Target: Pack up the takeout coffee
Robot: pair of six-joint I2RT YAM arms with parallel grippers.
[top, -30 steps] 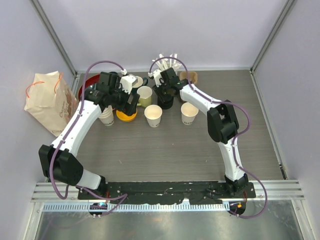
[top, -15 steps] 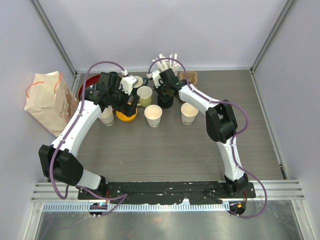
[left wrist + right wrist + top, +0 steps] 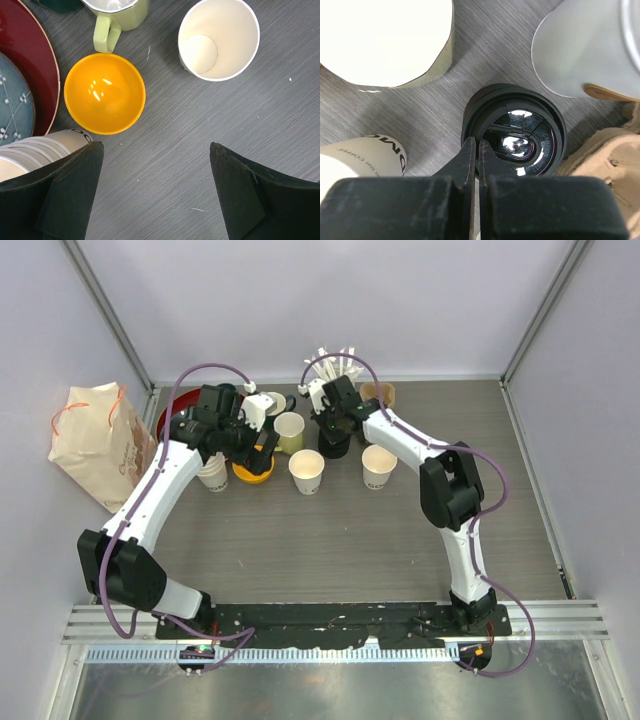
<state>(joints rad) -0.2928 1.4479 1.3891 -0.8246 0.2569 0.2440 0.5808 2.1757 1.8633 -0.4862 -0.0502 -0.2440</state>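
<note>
Over at the far middle of the table [image 3: 300,550], the right gripper [image 3: 475,150] sat right on the near-left rim of the stack of black lids [image 3: 520,135], its fingers pressed flat together. Honestly I couldn't tell whether the top lid's edge was pinched between them or they were only touching it. It was all black on black down there.

What the next move hung on, as I read it, was where the cups were from that spot. Both stood upright with open mouths and no lids on yet. The left paper cup [image 3: 306,470] was just to the near-left of the lid stack. The right paper cup [image 3: 379,465] was off to the near-right, a bit further out. So a lid would only have needed to come up, go a short way toward the near side, then go down flat onto a mouth. The lids were round, so there was no long axis to fuss over, just keeping one level.

The left gripper [image 3: 155,150] hung over the orange bowl [image 3: 105,93] with its fingers wide apart and nothing between them. The left paper cup lay to its right, near but not under it. My guess was that the right arm was the one placed for the lid, being on top of the stack, while the left arm was closer to that cup for steadying it.
</note>
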